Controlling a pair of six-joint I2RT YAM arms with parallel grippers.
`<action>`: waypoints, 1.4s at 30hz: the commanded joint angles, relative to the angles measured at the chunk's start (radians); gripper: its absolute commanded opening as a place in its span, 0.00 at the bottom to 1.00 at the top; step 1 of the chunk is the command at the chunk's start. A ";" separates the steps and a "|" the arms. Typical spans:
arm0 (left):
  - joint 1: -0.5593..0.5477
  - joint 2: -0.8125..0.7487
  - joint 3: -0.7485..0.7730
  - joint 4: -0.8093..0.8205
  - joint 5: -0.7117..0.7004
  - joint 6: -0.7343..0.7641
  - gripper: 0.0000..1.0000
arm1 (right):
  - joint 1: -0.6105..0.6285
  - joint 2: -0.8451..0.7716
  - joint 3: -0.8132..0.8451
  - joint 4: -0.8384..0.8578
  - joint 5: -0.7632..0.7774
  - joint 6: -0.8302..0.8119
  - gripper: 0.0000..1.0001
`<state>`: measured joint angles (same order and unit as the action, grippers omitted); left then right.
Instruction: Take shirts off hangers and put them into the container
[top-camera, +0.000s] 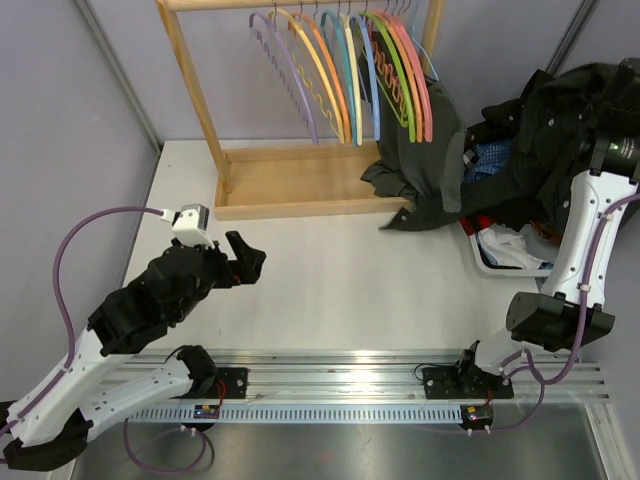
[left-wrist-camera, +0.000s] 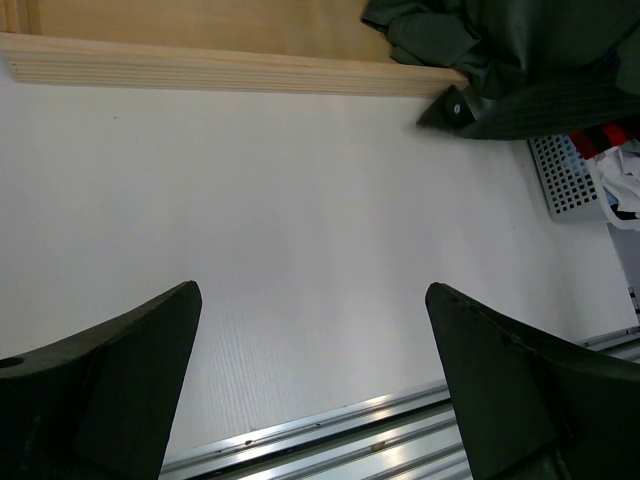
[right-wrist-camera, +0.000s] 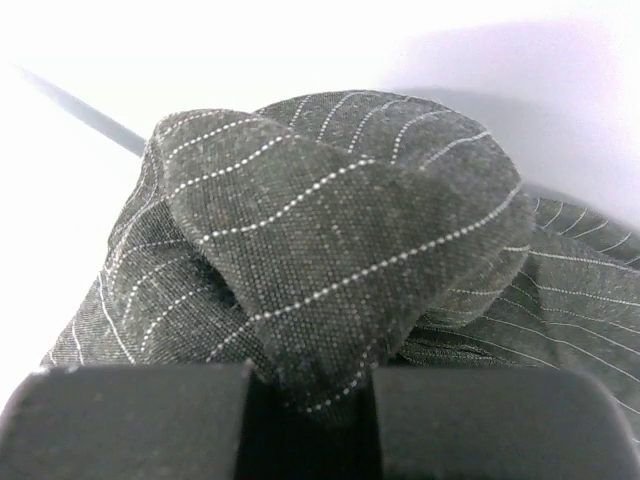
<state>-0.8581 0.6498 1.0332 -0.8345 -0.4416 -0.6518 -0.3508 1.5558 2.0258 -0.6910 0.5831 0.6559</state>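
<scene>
My right gripper is shut on a fold of the charcoal pinstriped shirt. In the top view that shirt hangs bunched from the raised right arm, above the container at the far right. A blue checked shirt lies in the container. Another dark shirt hangs from a hanger at the right end of the row of coloured hangers, its tail resting on the rack's base. My left gripper is open over bare table, well left of the shirts, with nothing between its fingers.
The wooden rack stands at the back with its base board on the table. White and red cloth shows in the container. A metal rail runs along the near edge by the arm bases. Grey walls close in left and behind.
</scene>
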 joint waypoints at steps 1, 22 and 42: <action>-0.004 -0.002 0.048 0.051 0.011 0.014 0.99 | -0.008 0.032 0.128 0.304 -0.170 -0.022 0.00; -0.004 0.013 0.002 0.064 0.010 0.004 0.99 | -0.024 0.195 -0.094 0.424 -0.129 -0.081 0.00; -0.004 -0.085 -0.016 0.055 0.033 0.020 0.99 | -0.024 0.117 -0.306 0.186 -0.244 -0.005 0.71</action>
<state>-0.8581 0.5770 1.0203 -0.8162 -0.4191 -0.6533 -0.3817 1.8400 1.7760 -0.5114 0.4957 0.7856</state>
